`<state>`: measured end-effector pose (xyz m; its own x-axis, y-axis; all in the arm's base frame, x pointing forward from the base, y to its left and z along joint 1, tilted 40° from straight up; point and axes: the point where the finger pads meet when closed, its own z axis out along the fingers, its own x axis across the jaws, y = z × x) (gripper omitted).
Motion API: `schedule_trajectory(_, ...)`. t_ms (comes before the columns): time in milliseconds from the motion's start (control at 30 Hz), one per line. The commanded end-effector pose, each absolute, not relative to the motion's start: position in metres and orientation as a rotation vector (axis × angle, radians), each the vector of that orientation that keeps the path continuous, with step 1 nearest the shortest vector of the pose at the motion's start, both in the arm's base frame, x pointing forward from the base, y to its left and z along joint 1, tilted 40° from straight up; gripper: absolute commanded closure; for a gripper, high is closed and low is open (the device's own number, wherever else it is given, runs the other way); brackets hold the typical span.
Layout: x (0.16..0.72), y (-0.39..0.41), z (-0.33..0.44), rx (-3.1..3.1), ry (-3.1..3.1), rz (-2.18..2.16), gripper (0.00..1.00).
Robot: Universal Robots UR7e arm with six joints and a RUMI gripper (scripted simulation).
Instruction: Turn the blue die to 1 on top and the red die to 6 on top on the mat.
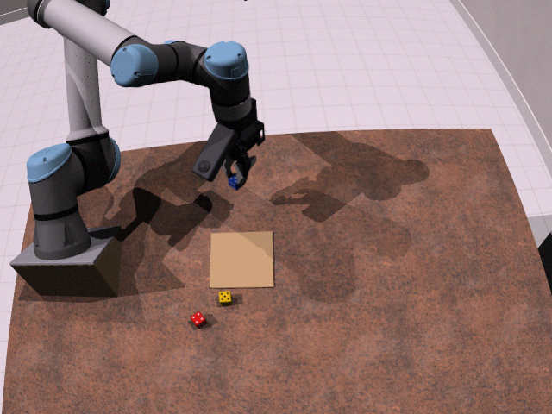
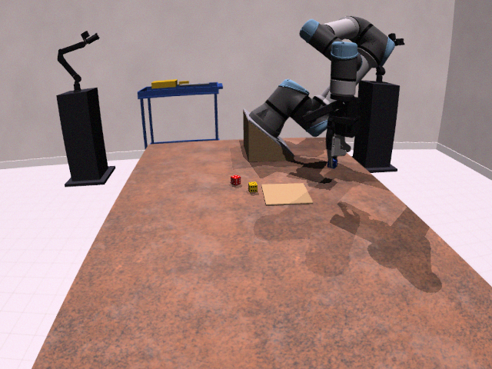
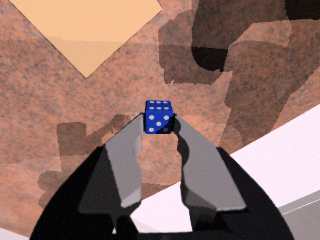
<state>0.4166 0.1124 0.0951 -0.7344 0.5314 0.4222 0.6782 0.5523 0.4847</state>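
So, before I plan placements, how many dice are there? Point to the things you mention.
3: blue point(image 1: 233, 181) point(image 2: 333, 163) point(image 3: 158, 120) between the gripper's point(image 1: 235, 178) point(image 2: 333, 161) point(image 3: 158, 122) fingers; yellow point(image 1: 225, 297) point(image 2: 253, 187) beside the mat point(image 1: 241, 262) point(image 2: 287, 194) point(image 3: 85, 30); red point(image 1: 198, 318) point(image 2: 235, 180) beyond yellow, farther from the mat.

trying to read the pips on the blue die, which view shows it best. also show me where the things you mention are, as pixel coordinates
The wrist view: the blue die point(image 1: 233, 181) point(image 2: 333, 163) point(image 3: 158, 118) faces the camera there, showing a five and a six. The top view shows it small, partly covered by the jaws; the exterior view shows a tiny blue patch.
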Motion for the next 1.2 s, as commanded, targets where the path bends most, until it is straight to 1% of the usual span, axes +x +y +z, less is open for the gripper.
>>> schedule_trajectory(0, 0.4192, 0.1130, 0.0961, -0.984, -2.581, -0.954, 0.94)
schedule_trajectory(1167, 0.4169, 0.1142, 0.0953, -1.064, -2.518, -0.948, 0.94)
